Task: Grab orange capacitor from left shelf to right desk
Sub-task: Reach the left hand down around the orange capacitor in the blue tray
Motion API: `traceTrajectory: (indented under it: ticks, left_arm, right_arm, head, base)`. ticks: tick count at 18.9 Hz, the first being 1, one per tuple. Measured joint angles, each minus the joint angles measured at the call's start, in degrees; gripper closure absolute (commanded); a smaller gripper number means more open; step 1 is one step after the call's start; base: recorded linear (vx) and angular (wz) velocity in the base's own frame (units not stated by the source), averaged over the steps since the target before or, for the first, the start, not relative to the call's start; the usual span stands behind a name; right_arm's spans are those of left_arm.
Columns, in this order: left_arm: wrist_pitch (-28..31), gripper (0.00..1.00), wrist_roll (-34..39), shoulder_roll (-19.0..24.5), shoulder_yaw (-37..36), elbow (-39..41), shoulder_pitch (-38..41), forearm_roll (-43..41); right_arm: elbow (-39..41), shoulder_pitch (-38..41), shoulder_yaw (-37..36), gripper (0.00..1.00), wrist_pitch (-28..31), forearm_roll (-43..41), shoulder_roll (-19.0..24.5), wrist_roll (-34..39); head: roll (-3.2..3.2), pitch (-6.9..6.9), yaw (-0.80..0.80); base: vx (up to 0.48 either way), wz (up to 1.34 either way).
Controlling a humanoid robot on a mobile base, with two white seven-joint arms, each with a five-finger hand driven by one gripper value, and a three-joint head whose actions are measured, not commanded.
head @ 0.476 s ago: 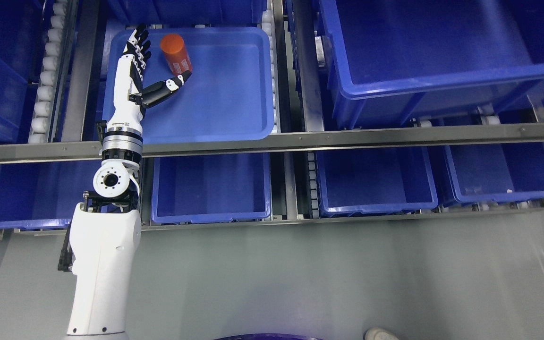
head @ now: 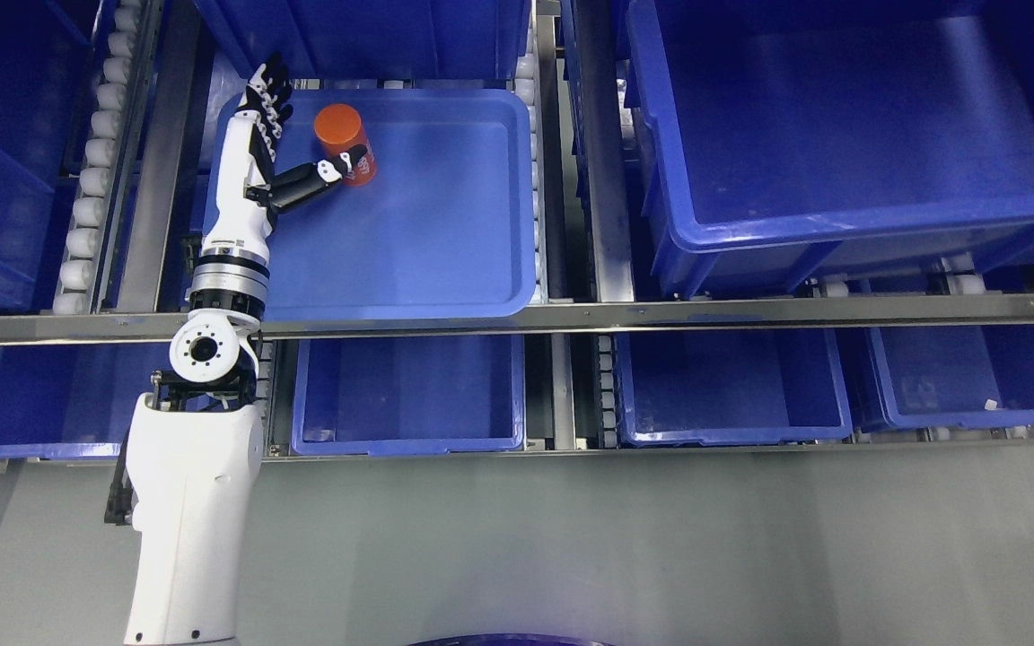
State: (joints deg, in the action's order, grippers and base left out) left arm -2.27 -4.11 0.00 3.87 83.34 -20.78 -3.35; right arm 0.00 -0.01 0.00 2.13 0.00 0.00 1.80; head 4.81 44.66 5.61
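The orange capacitor [head: 344, 142], a short cylinder, stands tilted in the far left corner of a shallow blue tray [head: 445, 224] on the upper shelf level. My left hand [head: 306, 126] reaches into the tray from the lower left, just left of the capacitor. Its fingers [head: 270, 85] point straight away along the tray's left rim, spread apart. The black thumb [head: 337, 168] stretches right and its tip rests against the capacitor's near side. The hand is open, not closed around the cylinder. My right arm is not in the picture.
A large deep blue bin [head: 840, 135] fills the upper right. Four blue bins [head: 405, 395] sit on the lower level behind a metal rail [head: 661, 314]. White roller tracks [head: 91, 161] run along the left. Grey floor lies below.
The whole picture has shifted down, so the camera moved. Relative to the capacitor, my left thumb has come closer and now touches its near side; the fingers remain spread.
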Motion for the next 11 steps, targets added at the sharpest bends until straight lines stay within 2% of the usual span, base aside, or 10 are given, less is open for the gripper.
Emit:
traceTrajectory:
  ticks: [3, 6, 11]
  left_arm:
    - [0.12, 0.03, -1.05, 0.00, -0.99, -0.25, -0.13, -0.49]
    - [0.16, 0.09, -1.43, 0.00, -1.77, -1.16, -1.11, -2.12]
    - [1.41, 0.25, -2.76, 0.00, -2.53, -2.46, -2.03, -3.91]
  right_arm:
    - [0.00, 0.00, 0.00, 0.00, 0.01, 0.00, 0.00, 0.00]
    - [0.00, 0.00, 0.00, 0.00, 0.01, 0.00, 0.00, 0.00]
    - [0.00, 0.00, 0.00, 0.00, 0.01, 0.00, 0.00, 0.00]
  head:
    - [0.00, 0.00, 0.00]
    - [0.00, 0.00, 0.00]
    - [0.00, 0.00, 0.00]
  base:
    - [0.066, 0.02]
    - [0.044, 0.00]
    - [0.009, 0.00]
